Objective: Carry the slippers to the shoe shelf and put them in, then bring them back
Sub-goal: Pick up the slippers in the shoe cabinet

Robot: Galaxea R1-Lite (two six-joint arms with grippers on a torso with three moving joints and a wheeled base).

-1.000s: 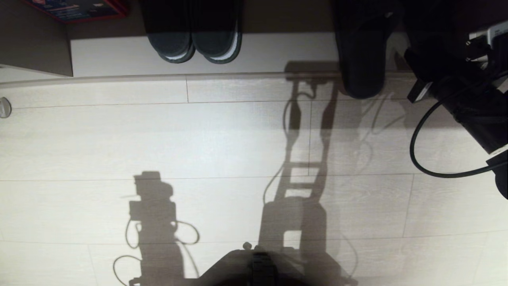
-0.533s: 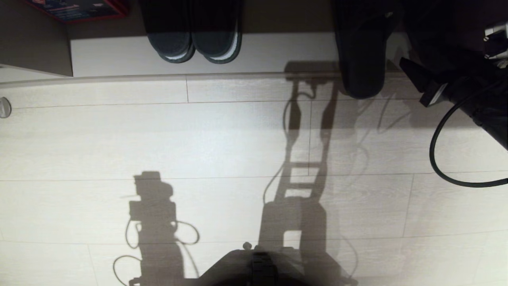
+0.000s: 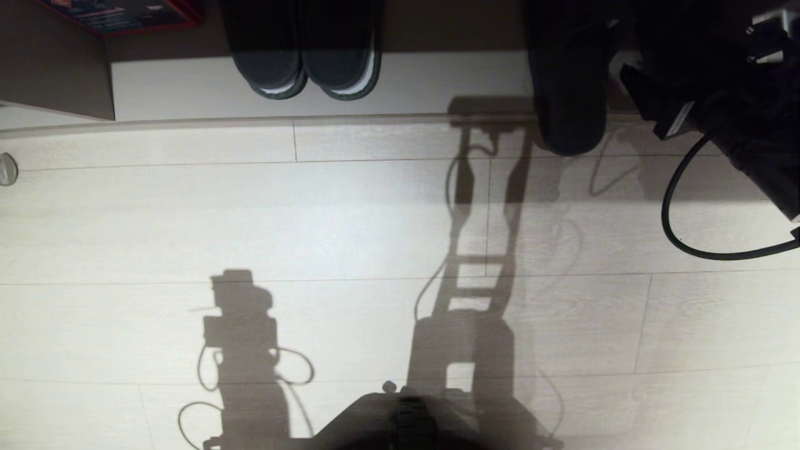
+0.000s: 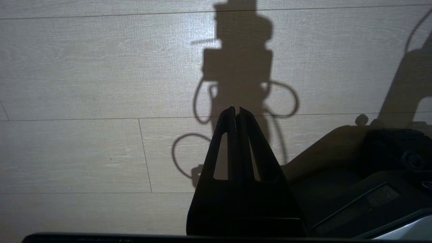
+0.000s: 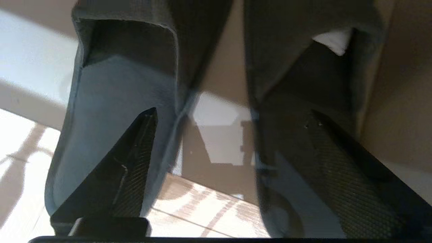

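Note:
Two grey-blue slippers lie side by side at the mouth of the shoe shelf (image 3: 437,84), heels out over its pale base board. The right wrist view shows both, one slipper (image 5: 111,98) and the other slipper (image 5: 297,77). My right gripper (image 5: 232,112) stands open just above them, one finger over each slipper and the gap between the pair under its middle. It holds nothing. In the head view only one slipper (image 3: 570,100) shows plainly, beside my right arm (image 3: 737,125). My left gripper (image 4: 236,109) is shut and empty, parked over the floor.
A black pair with white-edged soles (image 3: 306,69) sits in the shelf further left. A red box (image 3: 125,14) lies at the far left top. The shelf's brown side wall (image 5: 398,101) stands close beside the right-hand slipper. A black cable (image 3: 672,212) loops under my right arm.
My right wrist drew back to the right, then rose toward the shelf, and its cable loop swung with it. The slipper at the shelf edge has stayed put. The left arm is still.

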